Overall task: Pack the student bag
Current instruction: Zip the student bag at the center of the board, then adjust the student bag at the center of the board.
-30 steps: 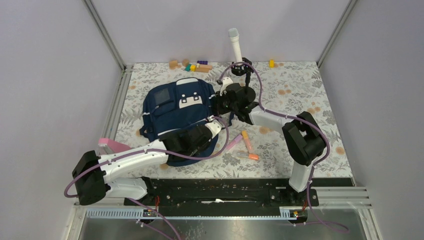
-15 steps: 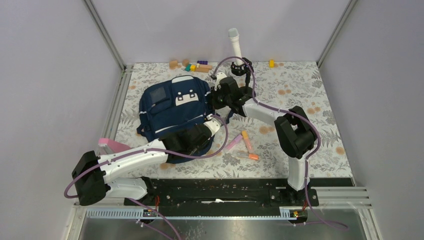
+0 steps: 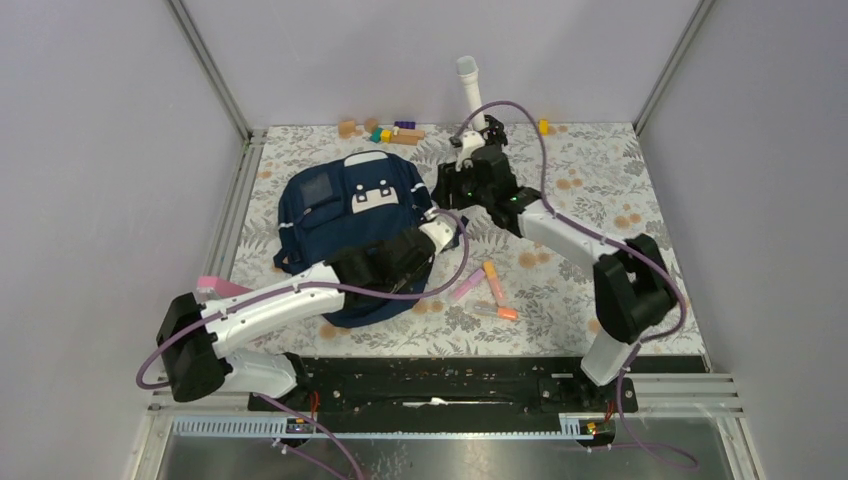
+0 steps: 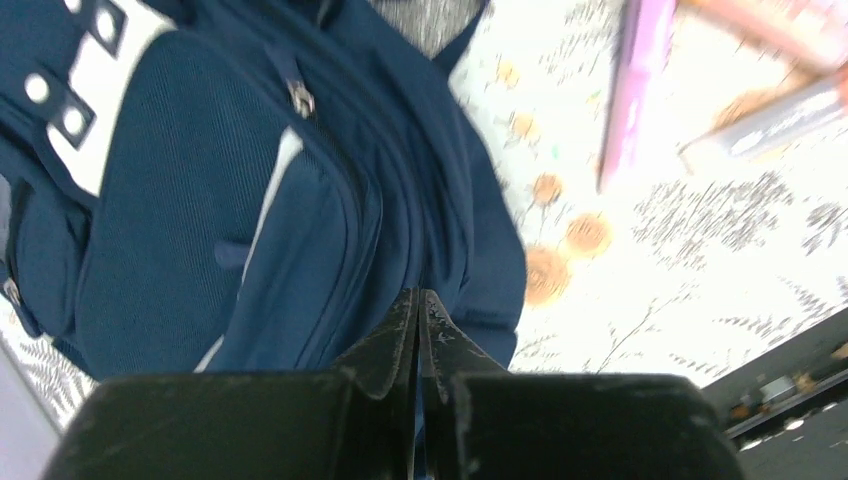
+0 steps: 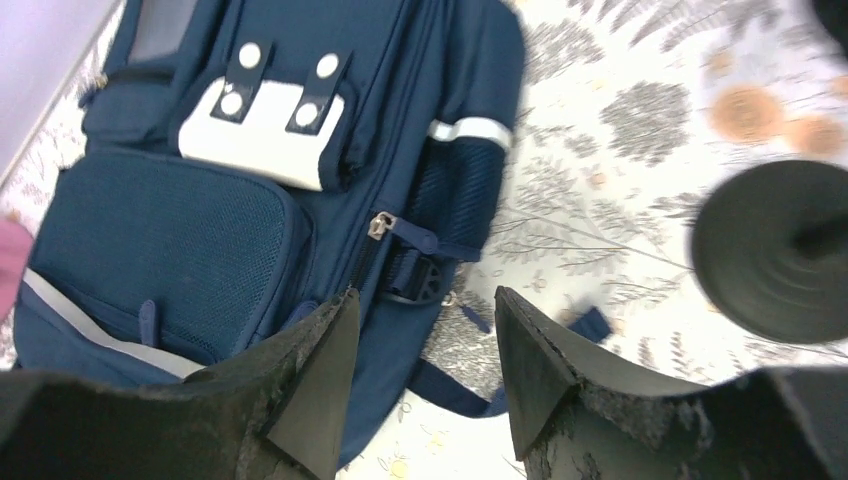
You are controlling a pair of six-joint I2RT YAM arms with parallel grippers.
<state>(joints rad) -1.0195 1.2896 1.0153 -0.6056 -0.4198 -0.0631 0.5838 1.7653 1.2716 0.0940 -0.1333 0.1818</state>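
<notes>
The left arm [image 3: 280, 305] stretches from its base at the near edge of the floral-patterned counter [image 3: 600, 200], forward and to the right. A flat pink thing [image 3: 228, 290] lies just beside it at the near left.

Right of the arm's wrist, three pens lie close together on the counter: a pink marker [image 3: 466, 285], an orange marker [image 3: 492, 282] and a grey marker with an orange end [image 3: 496, 312]. The pink marker [image 4: 630, 85] is blurred in the left wrist view.

The left fingers [image 4: 400, 340] are pressed together at the near right edge of the large navy blue fabric backpack [image 3: 340, 215]. A thin line of navy shows between them, but they are shut on nothing, held above that edge.

The backpack [image 4: 200, 200] lies face up on the left half of the counter, its top toward the far side. The right wrist view shows its white patch with four round studs [image 5: 265, 115] and a metal zipper pull [image 5: 380, 225] on the side.

The right fingers [image 5: 320, 370] are spread apart with nothing between them. They hang over the backpack's far right corner and the counter beside it.

Along the far edge sit a row of small coloured blocks [image 3: 385, 130] and a small yellow block [image 3: 543, 126]. A white tube [image 3: 470, 88] stands upright between them.
</notes>
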